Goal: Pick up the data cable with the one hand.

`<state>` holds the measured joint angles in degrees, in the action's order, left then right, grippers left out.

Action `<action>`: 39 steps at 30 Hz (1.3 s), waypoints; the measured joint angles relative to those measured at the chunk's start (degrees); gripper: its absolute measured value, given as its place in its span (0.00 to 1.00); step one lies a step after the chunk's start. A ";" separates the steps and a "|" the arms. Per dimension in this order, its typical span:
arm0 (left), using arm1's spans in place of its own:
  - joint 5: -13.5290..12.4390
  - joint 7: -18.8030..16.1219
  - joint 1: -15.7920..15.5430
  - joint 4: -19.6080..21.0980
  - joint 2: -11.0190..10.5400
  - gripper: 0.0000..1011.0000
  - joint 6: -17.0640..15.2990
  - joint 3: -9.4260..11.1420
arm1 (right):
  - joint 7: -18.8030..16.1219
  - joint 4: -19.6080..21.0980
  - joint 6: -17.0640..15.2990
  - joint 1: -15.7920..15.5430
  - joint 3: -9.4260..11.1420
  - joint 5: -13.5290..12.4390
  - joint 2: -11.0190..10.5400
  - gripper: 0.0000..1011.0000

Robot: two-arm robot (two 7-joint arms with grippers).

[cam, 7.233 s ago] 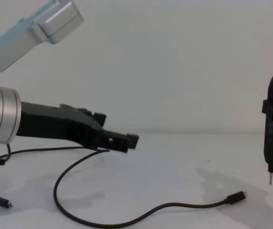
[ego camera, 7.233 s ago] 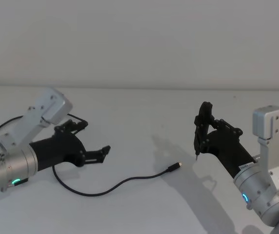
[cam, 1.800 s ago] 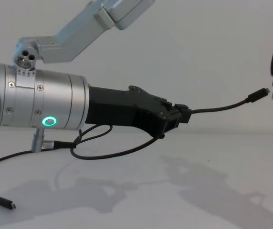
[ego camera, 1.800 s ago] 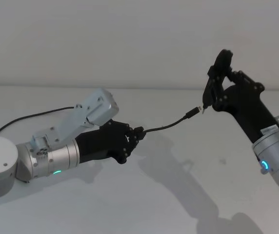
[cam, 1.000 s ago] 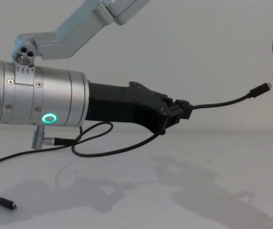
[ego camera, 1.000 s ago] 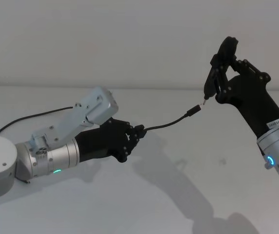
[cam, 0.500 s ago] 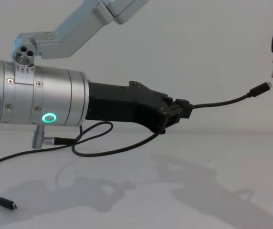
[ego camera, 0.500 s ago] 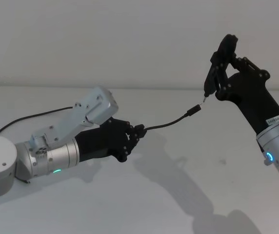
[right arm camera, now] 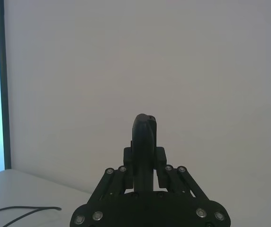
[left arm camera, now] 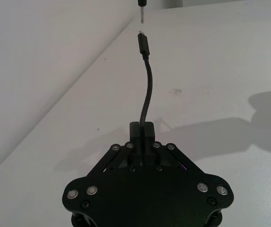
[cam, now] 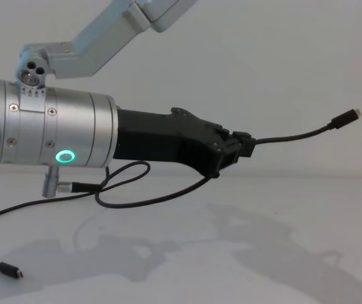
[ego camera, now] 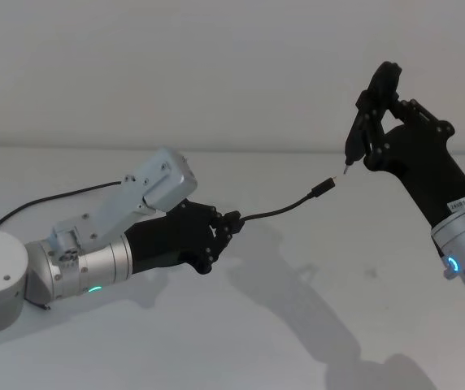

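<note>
We hold the data cable (ego camera: 281,209) clamped in our left gripper (ego camera: 226,226), jaws closed a little behind its plug (cam: 347,118), lifted off the worktop (ego camera: 314,325). Our right gripper (ego camera: 381,145) grips a pin tool (ego camera: 354,145), tip just beside the plug, probably for mating.

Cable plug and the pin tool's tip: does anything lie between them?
Nothing does. In the left wrist view the data cable ends at its plug just short of the pin tool, with a bare gap between; the chest view agrees.
</note>
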<state>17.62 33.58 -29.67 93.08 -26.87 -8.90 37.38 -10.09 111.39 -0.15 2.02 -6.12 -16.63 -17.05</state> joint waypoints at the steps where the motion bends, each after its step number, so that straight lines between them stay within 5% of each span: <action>1: 0.00 0.00 0.00 0.00 0.00 0.05 0.00 0.00 | -0.06 -0.04 -0.02 -0.04 0.04 0.00 0.07 0.27; 39: 0.00 0.00 0.00 -0.01 0.00 0.05 -0.01 0.00 | -1.28 -1.66 -0.43 0.31 0.63 -1.10 1.71 0.27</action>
<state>17.62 33.57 -29.67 93.07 -26.87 -8.91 37.38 -11.37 109.73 -0.58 2.32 -5.50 -17.73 -15.33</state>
